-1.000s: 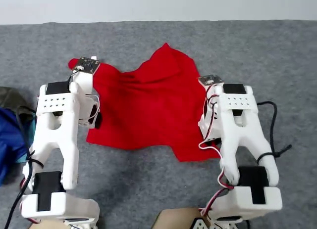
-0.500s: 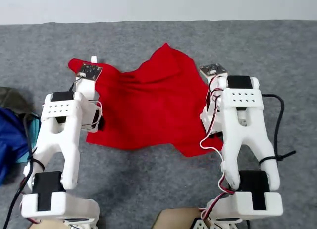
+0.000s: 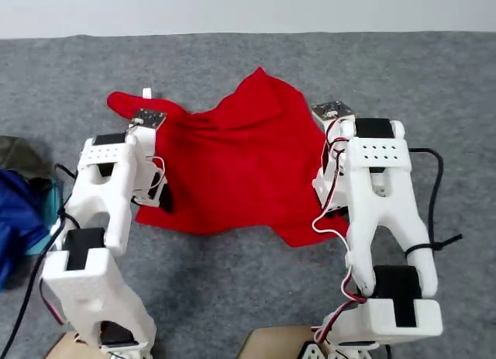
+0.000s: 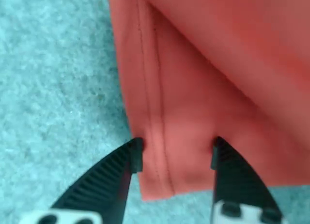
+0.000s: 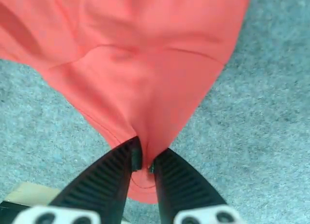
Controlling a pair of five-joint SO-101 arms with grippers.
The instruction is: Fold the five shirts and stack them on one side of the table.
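Shirt, red (image 3: 232,165), found spread across the middle of the worktop (image 3: 434,88), rumpled along the far edge, near hem toward the arms. Saw the right tool (image 5: 144,158) clamped tight on the near right corner of the cloth, with fabric bunched between the jaws. Saw the left tool (image 4: 178,155) wide open, straddling the near left hem corner, cloth lying between the fingers but not gripped. Noted a blue garment (image 3: 15,227) and a dark garment (image 3: 15,153) heaped at the left edge, well apart from the red shirt.

Judged the step in hand to be taking both near corners for a fold toward the far side. Called for closing the left tool squarely over the stitched hem, just inside the corner, deep enough to catch cloth and not merely skim it. Called too for matching the depth of the right grip, then lifting both corners evenly with the hem taut between them, for a straight fold line. Reckoned a shallow bite likely to slip on the lift.
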